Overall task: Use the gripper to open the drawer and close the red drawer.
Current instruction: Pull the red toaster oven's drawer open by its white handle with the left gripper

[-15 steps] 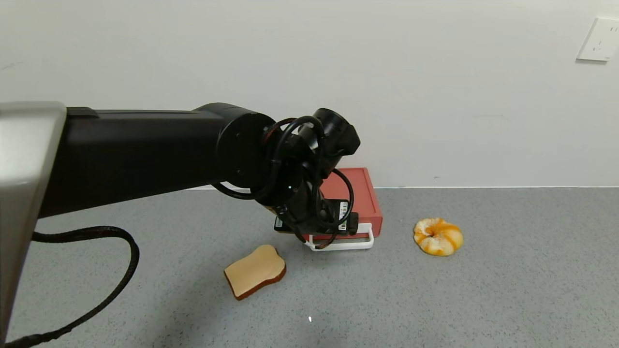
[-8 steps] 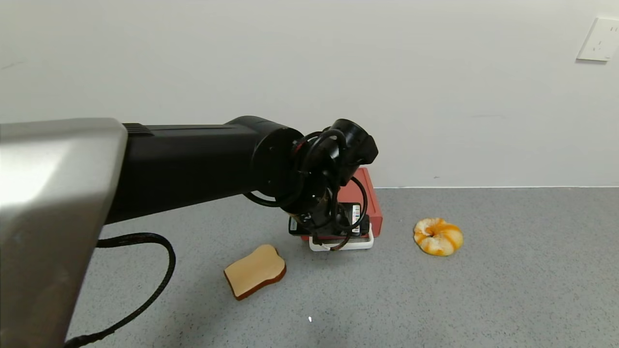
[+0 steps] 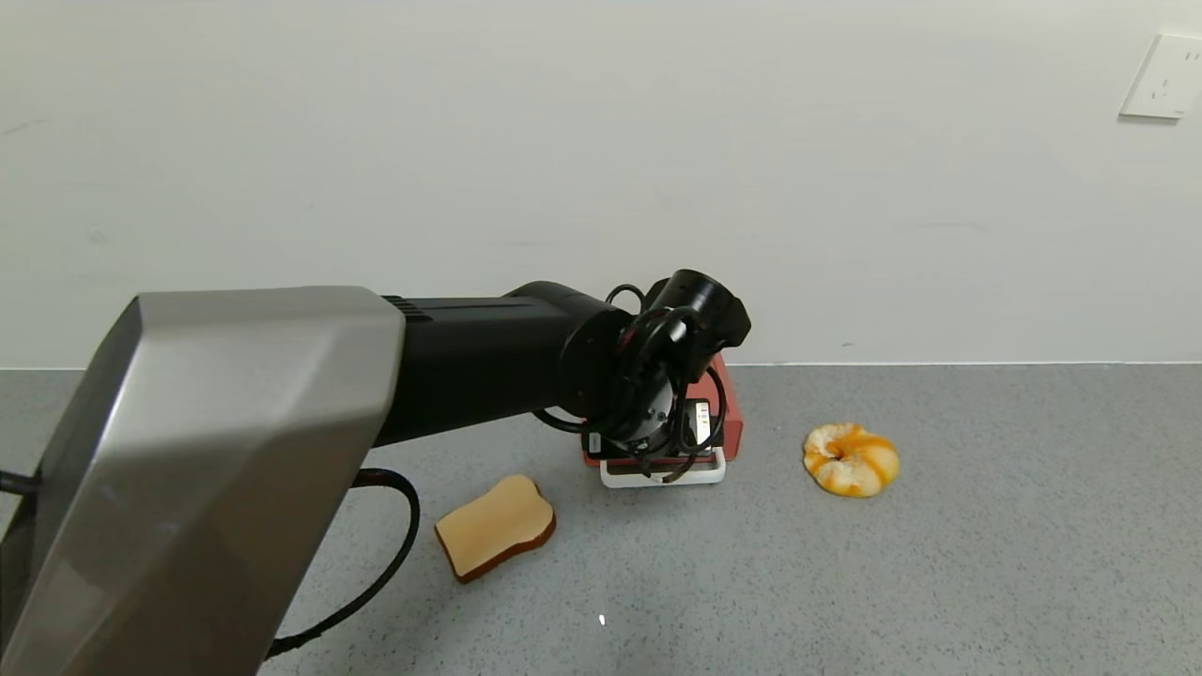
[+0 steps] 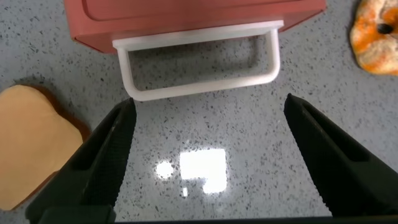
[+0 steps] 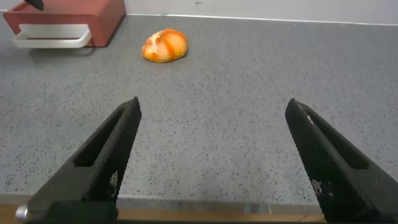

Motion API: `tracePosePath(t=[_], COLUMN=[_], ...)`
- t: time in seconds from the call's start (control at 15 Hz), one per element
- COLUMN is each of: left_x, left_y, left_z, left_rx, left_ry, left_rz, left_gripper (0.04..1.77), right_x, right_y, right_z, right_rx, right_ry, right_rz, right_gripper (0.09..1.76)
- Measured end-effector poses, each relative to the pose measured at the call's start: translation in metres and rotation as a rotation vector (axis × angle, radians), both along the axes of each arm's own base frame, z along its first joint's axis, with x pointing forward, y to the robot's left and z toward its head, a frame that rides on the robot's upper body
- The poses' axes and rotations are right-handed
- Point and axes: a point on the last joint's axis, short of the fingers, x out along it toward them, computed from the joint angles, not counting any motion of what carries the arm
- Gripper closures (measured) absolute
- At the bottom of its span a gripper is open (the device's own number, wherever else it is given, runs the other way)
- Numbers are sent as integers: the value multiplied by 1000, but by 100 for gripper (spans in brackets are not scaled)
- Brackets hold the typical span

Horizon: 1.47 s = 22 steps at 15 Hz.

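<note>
The salmon-red drawer (image 3: 731,414) stands at the wall on the grey table, its white loop handle (image 3: 663,480) facing me. In the left wrist view the drawer (image 4: 186,15) looks slid in, with its handle (image 4: 200,87) just beyond the fingertips. My left gripper (image 3: 661,457) hangs low over the handle, and the left wrist view shows the left gripper (image 4: 209,106) open and empty, its fingers less wide apart than the handle and not touching it. My right gripper (image 5: 214,104) is open and empty, low near the table's front edge, far from the drawer (image 5: 68,12).
A bread slice (image 3: 495,538) lies left of the handle, close to the left finger (image 4: 93,168). An orange-glazed pastry (image 3: 851,458) lies right of the drawer. A wall socket (image 3: 1164,77) is at the upper right. The table's front edge (image 5: 186,208) is under the right gripper.
My left arm has reached forward and to the right and dropped lower, bringing its gripper down over the drawer handle. The drawer, bread and pastry have not moved.
</note>
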Motion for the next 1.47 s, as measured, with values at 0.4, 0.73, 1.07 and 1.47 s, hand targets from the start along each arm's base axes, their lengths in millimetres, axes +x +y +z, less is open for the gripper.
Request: tracePosePath(t=[0.4, 0.73, 1.07, 1.47], left_x=[11, 17, 19, 25], left_y=[-9, -13, -16, -19], left_z=[-23, -37, -45, -53], left_rx=[26, 36, 27, 16], left_ry=[-41, -42, -35, -69], left_rz=[51, 67, 83, 112], left_gripper=[9, 9, 9, 9], right_x=[0, 0, 0, 0], right_y=[0, 0, 0, 0], right_z=[0, 0, 0, 0], right_rx=[0, 0, 0, 0], right_ry=[0, 0, 0, 0], right_rz=[0, 0, 0, 0], right_gripper=[14, 14, 14, 14])
